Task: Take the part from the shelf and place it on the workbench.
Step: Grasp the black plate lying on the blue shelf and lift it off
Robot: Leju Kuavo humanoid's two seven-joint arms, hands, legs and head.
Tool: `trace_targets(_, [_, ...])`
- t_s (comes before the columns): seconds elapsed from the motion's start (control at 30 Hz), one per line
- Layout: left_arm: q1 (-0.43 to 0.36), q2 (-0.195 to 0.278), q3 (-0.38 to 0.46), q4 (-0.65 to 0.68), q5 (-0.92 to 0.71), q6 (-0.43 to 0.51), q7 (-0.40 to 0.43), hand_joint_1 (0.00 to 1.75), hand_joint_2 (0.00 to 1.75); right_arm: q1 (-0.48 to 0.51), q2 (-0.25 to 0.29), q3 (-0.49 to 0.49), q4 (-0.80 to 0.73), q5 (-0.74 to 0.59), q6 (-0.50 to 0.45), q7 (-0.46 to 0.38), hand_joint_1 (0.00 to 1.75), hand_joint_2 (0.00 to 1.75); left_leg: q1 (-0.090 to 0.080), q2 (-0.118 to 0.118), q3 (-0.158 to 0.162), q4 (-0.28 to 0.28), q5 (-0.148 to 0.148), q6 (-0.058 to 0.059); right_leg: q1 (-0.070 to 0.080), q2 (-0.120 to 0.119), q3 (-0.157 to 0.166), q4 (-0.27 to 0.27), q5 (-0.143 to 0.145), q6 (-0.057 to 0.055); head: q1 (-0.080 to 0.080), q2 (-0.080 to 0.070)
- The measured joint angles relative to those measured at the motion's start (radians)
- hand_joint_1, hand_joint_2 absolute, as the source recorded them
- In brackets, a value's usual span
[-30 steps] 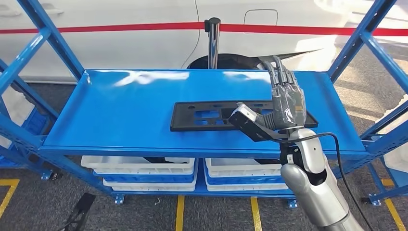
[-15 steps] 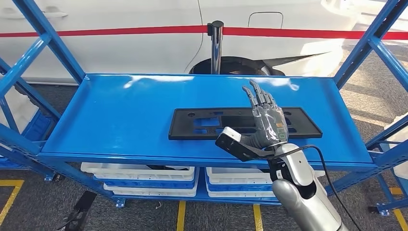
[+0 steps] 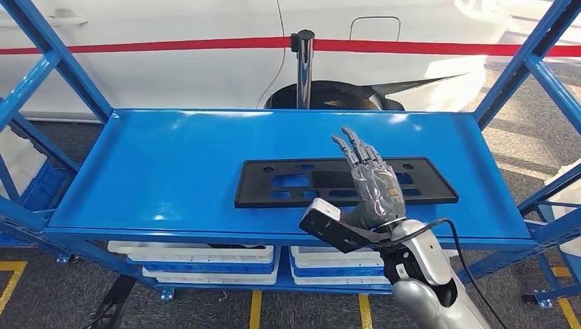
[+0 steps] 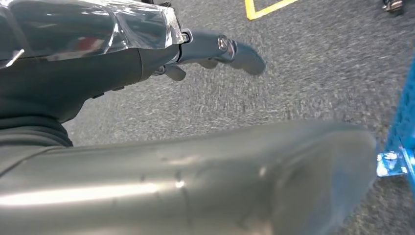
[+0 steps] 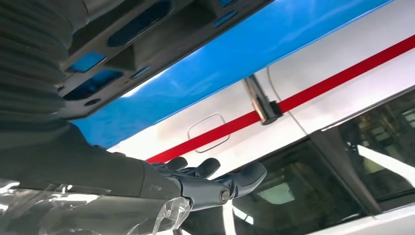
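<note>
Right robot hand (image 3: 373, 185) rises from below on its silver arm in the head view, fingers straight and spread apart, holding nothing, raised over the near right part of the black part (image 3: 288, 184). That flat slotted part lies on the blue shelf (image 3: 164, 171), right of centre. Seen from the left wrist, the left robot hand (image 4: 215, 49) hangs over grey floor (image 4: 313, 73), fingers extended, empty. Seen from the right wrist, the right robot hand's fingers (image 5: 235, 183) reach out loosely, apart from the part (image 5: 137, 39).
</note>
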Motion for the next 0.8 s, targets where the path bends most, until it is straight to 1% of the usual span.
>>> trace_targets(0.03, [0.000,0.000,0.000,0.000,0.000,0.000,0.000,0.00,0.00,0.002,-0.001,0.002,-0.010,-0.001,0.004,0.001,0.00,1.75,0.003,0.000,0.003,-0.004,0.001,0.003,-0.001,0.000,0.000,0.003,-0.005,0.005,0.000,0.000])
trace_targets(0.07, [0.000,0.000,0.000,0.000,0.000,0.000,0.000,0.00,0.00,0.003,-0.002,0.003,-0.019,-0.002,0.009,0.003,0.00,1.75,0.006,0.000,0.006,-0.008,0.002,0.008,-0.001,-0.001,-0.005,0.019,-0.017,0.011,0.001,0.000])
trace_targets(0.1, [0.000,0.000,0.000,0.000,0.000,0.000,-0.001,0.00,0.00,0.003,-0.005,0.004,-0.026,-0.006,0.016,0.006,0.00,1.75,0.009,0.001,0.010,-0.011,0.002,0.012,-0.001,-0.001,-0.021,0.057,-0.039,0.017,0.001,0.000])
trace_targets(0.13, [0.000,0.000,0.000,0.000,0.002,0.000,-0.001,0.00,0.00,0.006,-0.008,0.005,-0.029,-0.010,0.024,0.009,0.00,1.75,0.011,0.001,0.013,-0.013,0.002,0.015,-0.004,-0.002,-0.048,0.116,-0.069,0.022,0.001,0.000])
trace_targets(0.17, [0.000,-0.001,0.000,0.000,0.003,0.000,-0.002,0.00,0.00,0.011,-0.012,0.006,-0.031,-0.015,0.030,0.012,0.00,1.75,0.011,0.002,0.015,-0.013,0.000,0.017,-0.006,-0.003,-0.085,0.191,-0.101,0.027,0.002,0.000])
trace_targets(0.2, [0.002,-0.001,0.000,0.000,0.005,0.000,-0.003,0.00,0.00,0.017,-0.016,0.007,-0.031,-0.020,0.035,0.013,0.00,1.75,0.011,0.002,0.017,-0.012,-0.001,0.019,-0.009,-0.004,-0.121,0.258,-0.123,0.030,0.002,0.000])
trace_targets(0.23, [0.004,-0.001,0.000,0.000,0.006,0.000,-0.003,0.00,0.00,0.024,-0.021,0.008,-0.031,-0.024,0.037,0.014,0.00,1.75,0.012,0.002,0.019,-0.012,-0.003,0.019,-0.012,-0.004,-0.145,0.298,-0.128,0.033,0.002,0.000])
trace_targets(0.27, [0.006,-0.001,0.000,0.000,0.007,0.000,-0.004,0.00,0.00,0.029,-0.025,0.009,-0.031,-0.029,0.037,0.013,0.00,1.75,0.013,0.001,0.021,-0.012,-0.005,0.019,-0.016,-0.005,-0.151,0.299,-0.112,0.036,0.002,0.000])
trace_targets(0.3, [0.007,-0.001,0.000,0.000,0.008,0.000,-0.004,0.00,0.00,0.033,-0.029,0.010,-0.031,-0.033,0.037,0.012,0.00,1.75,0.015,0.001,0.025,-0.011,-0.008,0.016,-0.019,-0.006,-0.136,0.256,-0.078,0.038,0.002,0.000])
trace_targets(0.33, [0.007,-0.001,0.000,0.000,0.009,0.001,-0.004,0.00,0.00,0.035,-0.033,0.011,-0.031,-0.037,0.036,0.011,0.00,1.75,0.017,0.000,0.030,-0.011,-0.012,0.012,-0.023,-0.007,-0.104,0.183,-0.035,0.041,0.002,0.000])
trace_targets(0.37, [0.008,-0.001,0.000,0.000,0.010,0.001,-0.004,0.00,0.00,0.036,-0.035,0.012,-0.031,-0.042,0.035,0.009,0.00,1.75,0.016,-0.001,0.033,-0.009,-0.017,0.007,-0.025,-0.008,-0.069,0.109,-0.003,0.045,0.002,0.000])
trace_targets(0.4, [0.007,-0.001,0.000,0.000,0.010,0.001,-0.004,0.00,0.00,0.038,-0.036,0.013,-0.031,-0.046,0.035,0.008,0.00,1.75,0.015,-0.002,0.035,-0.006,-0.021,0.001,-0.026,-0.007,-0.044,0.052,0.017,0.044,0.003,0.000])
trace_targets(0.43, [0.007,0.000,0.000,0.000,0.010,0.002,-0.004,0.00,0.00,0.041,-0.037,0.014,-0.031,-0.050,0.034,0.008,0.00,1.75,0.014,-0.002,0.035,-0.005,-0.023,-0.004,-0.026,-0.006,-0.030,0.019,0.024,0.042,0.003,0.000])
trace_targets(0.47, [0.007,0.000,0.000,0.000,0.008,0.002,-0.004,0.00,0.00,0.045,-0.037,0.015,-0.032,-0.053,0.035,0.007,0.00,1.75,0.013,-0.003,0.034,-0.006,-0.024,-0.008,-0.024,-0.004,-0.027,0.010,0.020,0.037,0.002,0.000])
trace_targets(0.53, [0.007,-0.001,0.000,0.000,0.004,0.003,-0.003,0.00,0.00,0.051,-0.037,0.016,-0.033,-0.057,0.038,0.008,0.00,1.75,0.016,-0.002,0.032,-0.005,-0.027,-0.015,-0.022,-0.004,-0.029,0.009,0.022,0.023,0.001,0.000])
trace_targets(0.57, [0.007,-0.001,-0.001,0.000,0.002,0.003,-0.003,0.00,0.00,0.053,-0.037,0.016,-0.034,-0.058,0.040,0.009,0.00,1.75,0.018,0.000,0.026,0.009,-0.037,-0.019,-0.022,-0.004,-0.028,0.008,0.022,0.016,0.000,0.000])
trace_targets(0.6, [0.007,-0.001,-0.001,0.000,0.000,0.003,-0.003,0.00,0.00,0.054,-0.037,0.017,-0.035,-0.058,0.042,0.010,0.00,1.75,0.019,0.002,0.010,0.043,-0.058,-0.023,-0.023,-0.004,-0.027,0.006,0.023,0.010,0.000,0.000])
trace_targets(0.63, [0.006,-0.001,-0.001,0.000,-0.001,0.003,-0.002,0.00,0.00,0.056,-0.037,0.019,-0.037,-0.059,0.044,0.010,0.00,1.75,0.020,0.004,-0.016,0.099,-0.088,-0.026,-0.024,-0.004,-0.026,0.006,0.022,0.005,-0.001,0.000])
trace_targets(0.67, [0.006,-0.001,-0.001,0.000,-0.001,0.003,-0.001,0.00,0.00,0.060,-0.037,0.022,-0.038,-0.059,0.045,0.010,0.00,1.75,0.019,0.005,-0.050,0.172,-0.120,-0.028,-0.023,-0.004,-0.026,0.006,0.022,0.002,-0.002,0.000])
trace_targets(0.7, [0.006,-0.001,-0.001,0.000,-0.001,0.003,-0.001,0.00,0.00,0.066,-0.037,0.026,-0.038,-0.060,0.046,0.010,0.00,1.75,0.019,0.005,-0.087,0.245,-0.147,-0.028,-0.022,-0.004,-0.026,0.006,0.021,-0.001,-0.002,0.000])
trace_targets(0.73, [0.007,-0.001,-0.001,0.000,-0.002,0.003,0.000,0.00,0.00,0.071,-0.038,0.031,-0.038,-0.061,0.047,0.010,0.00,1.75,0.019,0.005,-0.115,0.298,-0.162,-0.029,-0.021,-0.004,-0.026,0.006,0.020,-0.002,-0.002,0.000])
trace_targets(0.77, [0.008,-0.002,-0.001,0.000,-0.002,0.003,0.000,0.00,0.00,0.076,-0.038,0.034,-0.038,-0.063,0.049,0.010,0.00,1.75,0.019,0.005,-0.132,0.325,-0.165,-0.028,-0.020,-0.004,-0.025,0.006,0.019,-0.003,-0.002,0.000])
trace_targets(0.8, [0.008,-0.002,-0.002,0.000,-0.002,0.003,-0.001,0.00,0.00,0.079,-0.038,0.036,-0.038,-0.064,0.050,0.011,0.00,1.75,0.019,0.005,-0.132,0.318,-0.151,-0.026,-0.019,-0.004,-0.024,0.006,0.018,-0.003,-0.002,0.000])
